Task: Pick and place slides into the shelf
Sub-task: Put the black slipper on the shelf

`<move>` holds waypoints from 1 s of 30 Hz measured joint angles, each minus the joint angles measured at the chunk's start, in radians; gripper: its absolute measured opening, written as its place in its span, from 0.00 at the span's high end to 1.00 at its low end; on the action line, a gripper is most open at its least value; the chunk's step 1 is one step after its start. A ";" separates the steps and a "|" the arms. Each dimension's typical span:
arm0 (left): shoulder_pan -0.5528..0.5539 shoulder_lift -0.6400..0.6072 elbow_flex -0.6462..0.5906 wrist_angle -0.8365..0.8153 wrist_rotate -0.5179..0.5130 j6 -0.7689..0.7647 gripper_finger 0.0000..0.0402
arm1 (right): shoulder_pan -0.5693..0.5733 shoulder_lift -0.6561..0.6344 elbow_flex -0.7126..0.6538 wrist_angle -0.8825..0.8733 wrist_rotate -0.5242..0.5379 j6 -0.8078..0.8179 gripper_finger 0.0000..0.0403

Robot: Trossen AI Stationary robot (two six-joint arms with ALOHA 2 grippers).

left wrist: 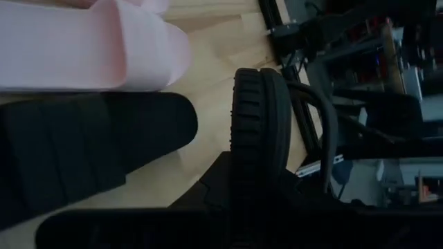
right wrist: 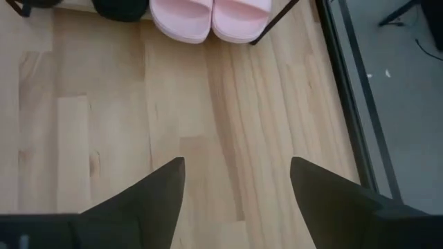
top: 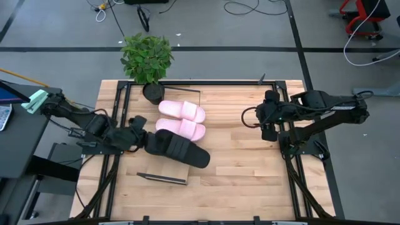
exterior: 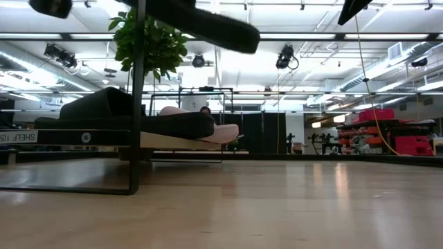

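Two pale pink slides lie side by side, soles down, on the shelf, a light-wood board with a dark frame. One black slide also rests on the board beside them. My left gripper is shut on the other black slide, which the low view shows lifted high above the board. My right gripper hangs open over bare tabletop at the right, with nothing between its fingers. My left gripper holds the black slide by the end nearest the table's left side, coming at it at a downward slant from the left. In the left wrist view the sole's treaded rim stands up between the fingers. The slide is clear of the shelf; the pads themselves are hidden.
A potted plant stands at the shelf's far end. The shelf's thin dark frame posts rise at its ends. Bare tabletop lies between the shelf and my right arm.
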 joint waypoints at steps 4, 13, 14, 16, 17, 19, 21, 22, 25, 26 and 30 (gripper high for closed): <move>-0.091 0.014 0.001 -0.080 -0.100 -0.151 0.88 | 0.019 0.000 0.000 0.000 0.020 0.019 0.34; -0.262 0.118 0.001 -0.125 -0.141 -0.423 0.88 | 0.083 -0.001 0.000 -0.025 0.105 0.102 0.34; -0.278 0.121 0.001 -0.122 -0.142 -0.443 0.88 | 0.090 -0.002 -0.004 -0.022 0.116 0.106 0.34; -0.307 0.128 0.001 -0.134 -0.166 -0.483 0.88 | 0.104 -0.006 -0.027 -0.021 0.131 0.115 0.34; -0.321 0.132 0.001 -0.153 -0.185 -0.505 0.88 | 0.110 -0.010 -0.047 -0.020 0.136 0.121 0.34; -0.342 0.136 0.001 -0.195 -0.201 -0.543 0.88 | 0.117 -0.020 -0.100 -0.009 0.139 0.131 0.34; -0.353 0.136 0.001 -0.211 -0.201 -0.566 0.88 | 0.123 -0.034 -0.169 0.003 0.139 0.146 0.34; -0.355 0.136 0.001 -0.212 -0.203 -0.572 0.88 | 0.123 -0.041 -0.207 0.013 0.139 0.152 0.34; -0.355 0.136 0.001 -0.212 -0.226 -0.578 0.88 | 0.123 -0.065 -0.321 0.045 0.138 0.173 0.33; -0.355 0.137 0.001 -0.212 -0.229 -0.572 0.88 | 0.123 -0.073 -0.356 0.059 0.139 0.175 0.33; -0.346 0.157 0.001 -0.227 -0.236 -0.570 0.88 | 0.123 -0.099 -0.458 0.123 0.138 0.179 0.34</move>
